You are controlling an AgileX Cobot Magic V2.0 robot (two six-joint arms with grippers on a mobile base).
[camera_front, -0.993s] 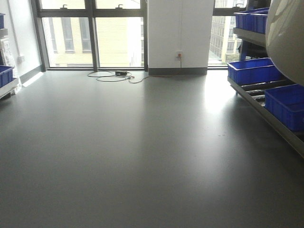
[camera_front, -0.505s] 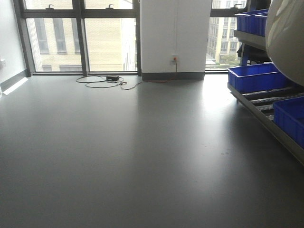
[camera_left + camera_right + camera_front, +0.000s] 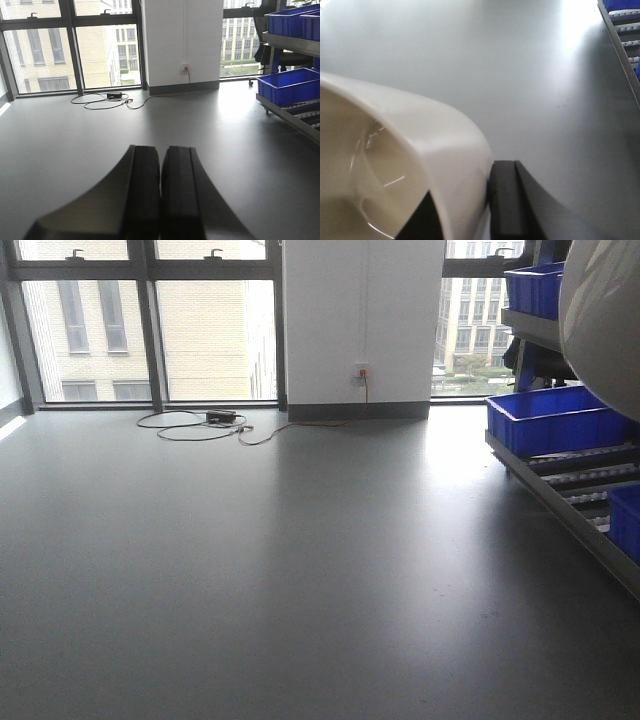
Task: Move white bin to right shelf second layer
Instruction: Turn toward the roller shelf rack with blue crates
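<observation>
Right wrist view: right gripper (image 3: 462,212) clamps the white bin (image 3: 415,125) by its wall, one finger inside the rim and one outside, above the grey floor (image 3: 470,50). Front view: bin fills the upper right edge, near the right shelf (image 3: 560,502) but not on it; roller tracks (image 3: 590,478) bare between blue crates (image 3: 555,418). Wide open floor to the left, cable (image 3: 195,426) by the windows. Left gripper (image 3: 160,195) fingers pressed together, gripping nothing

Logistics lab: roller rack (image 3: 562,502) with blue crates (image 3: 555,420), bare grey floor (image 3: 300,570).
</observation>
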